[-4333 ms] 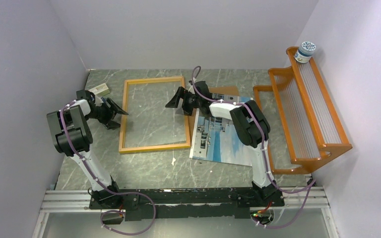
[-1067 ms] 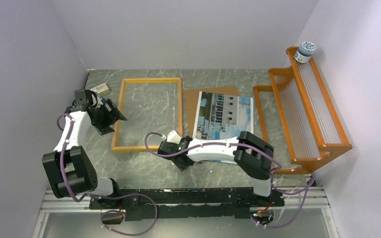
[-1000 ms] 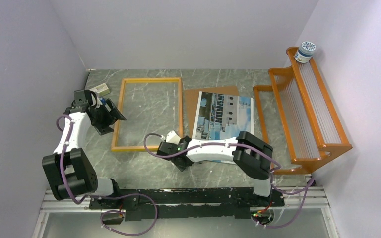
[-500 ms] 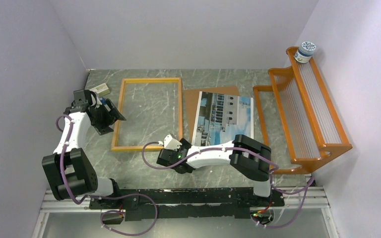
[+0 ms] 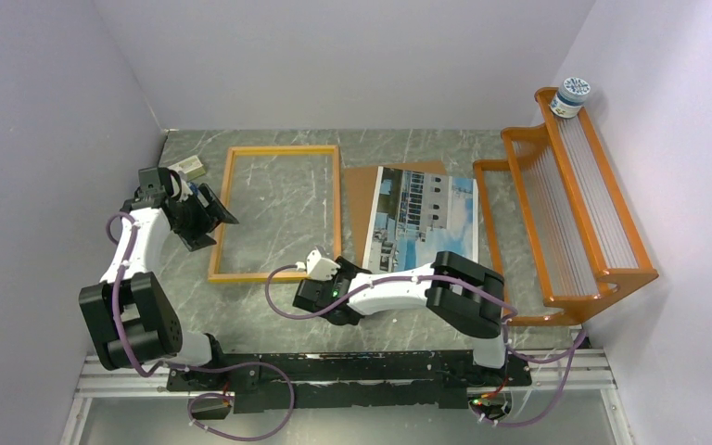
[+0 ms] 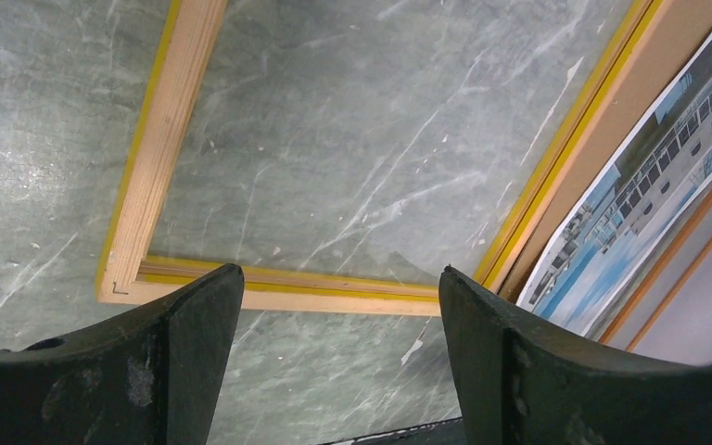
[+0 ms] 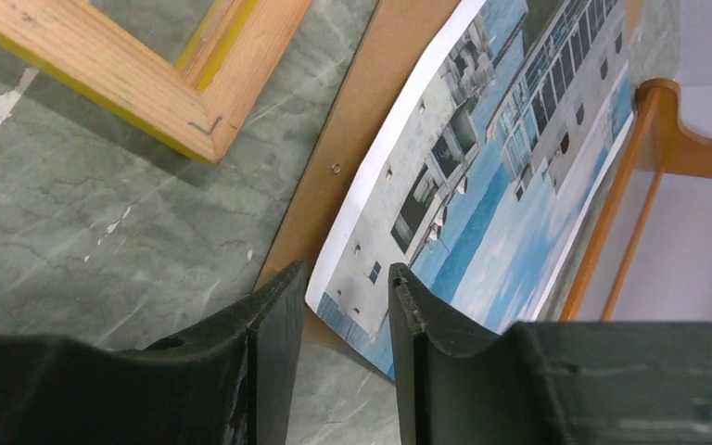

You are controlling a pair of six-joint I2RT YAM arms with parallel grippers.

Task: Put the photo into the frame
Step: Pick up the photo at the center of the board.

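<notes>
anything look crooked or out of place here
The photo lies crooked on the brown backing panel, turned against its edges and overhanging the side nearest the orange rack. Nothing else stands out.

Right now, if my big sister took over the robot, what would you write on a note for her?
Left gripper: open, empty, beside the left rail of the frame.
Right gripper: jaws a little apart at the near corner of the photo, not clearly pinching it.
Frame lies flat, nothing in it. Photo lies picture side up on the brown board, right of the frame.
Done: nothing in place yet. Left: grip the photo, carry it over, lay it in the frame.
</notes>
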